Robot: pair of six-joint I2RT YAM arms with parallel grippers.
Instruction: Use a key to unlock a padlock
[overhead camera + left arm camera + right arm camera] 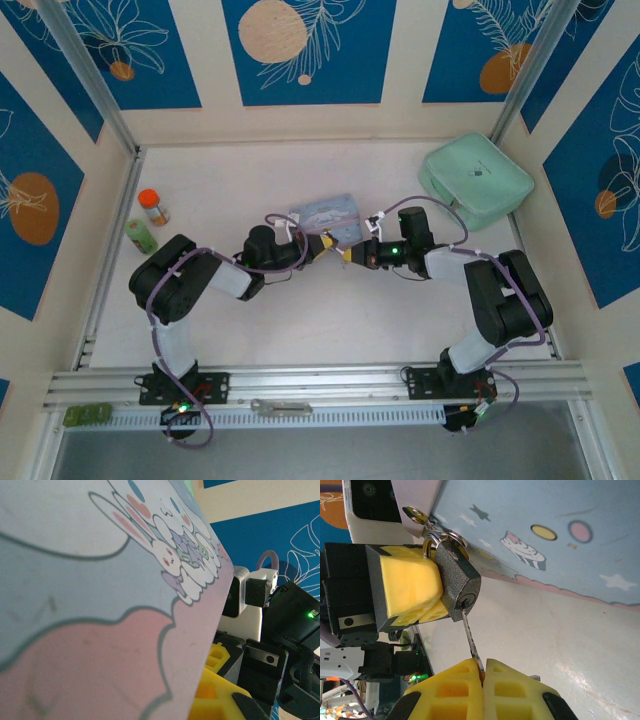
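The padlock (459,587), a dark grey block, is clamped between the yellow fingers (410,587) of my left gripper (322,248), which is shut on it. Its metal shackle (437,537) carries a ring with spare keys (415,514). The thin silvery key (470,635) has its tip in the keyhole on the padlock's underside. My right gripper (482,672) is shut on the key's head. In the top view the right gripper (350,256) meets the left one tip to tip at mid-table. In the left wrist view one yellow finger (212,702) shows at the bottom edge.
A pale blue cartoon-printed tin (325,215) lies just behind the grippers and close to the left wrist camera (100,605). A mint green pouch (475,178) sits at the back right. An orange-capped bottle (152,206) and a green one (141,236) stand at the left.
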